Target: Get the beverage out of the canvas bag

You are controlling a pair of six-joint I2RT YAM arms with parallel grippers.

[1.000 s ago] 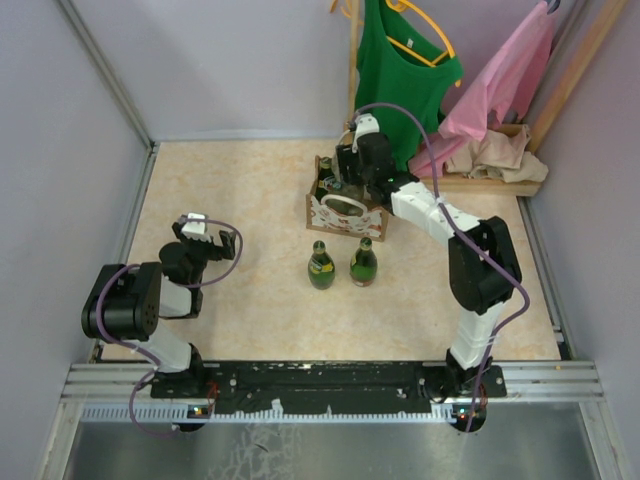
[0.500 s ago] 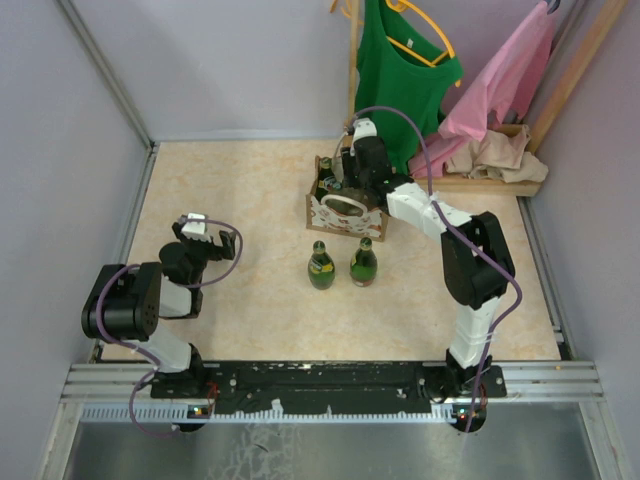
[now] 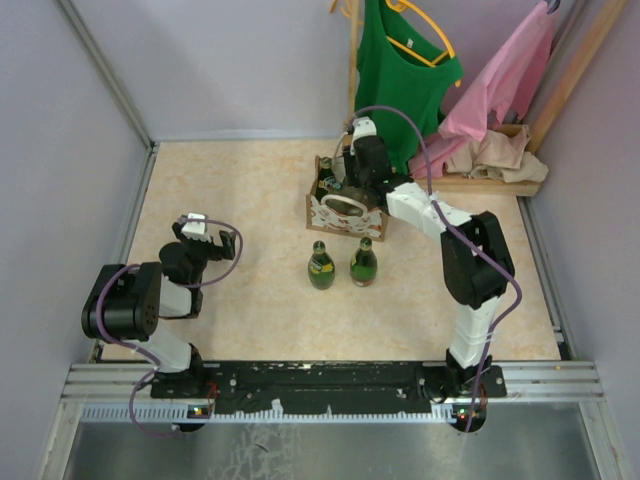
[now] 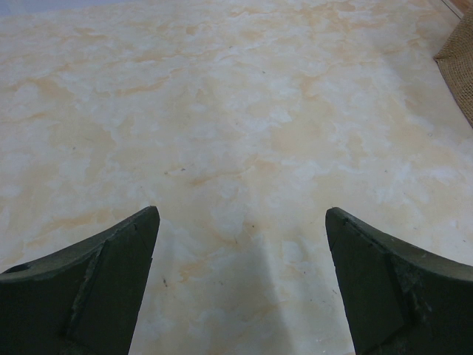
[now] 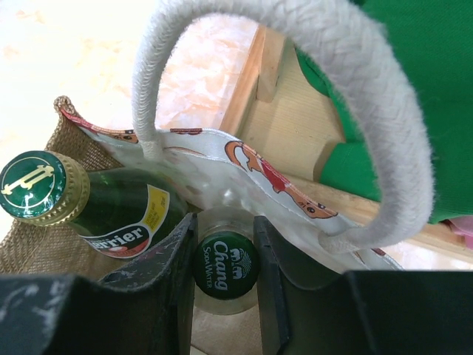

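Green glass and a green cap marked Chang: the Chang bottle (image 5: 225, 265) stood upright inside the bag (image 5: 37, 251). The right gripper (image 5: 224, 237) was clenched on the top of this bottle, with one finger touching each side of the cap. Just beside it in the bag, on the left in the wrist view, stood a Perrier bottle (image 5: 111, 214) with a green and gold cap. One white rope handle (image 5: 295, 74) arched over the gripper.

From above, the bag (image 3: 345, 212) sat at the far middle of the table (image 3: 240, 200), and the right gripper (image 3: 350, 172) reached down into its open mouth.

I counted four bottles: two in the bag and two more (image 3: 321, 266) (image 3: 363, 262) upright on the table, side by side, near the front of the bag but apart from it.

The bag was small and boxy, of tan woven cloth, with a white patterned front and a pale lining.

The left gripper (image 4: 240, 222) was released, its fingers wide apart above bare table, well apart from the bag.
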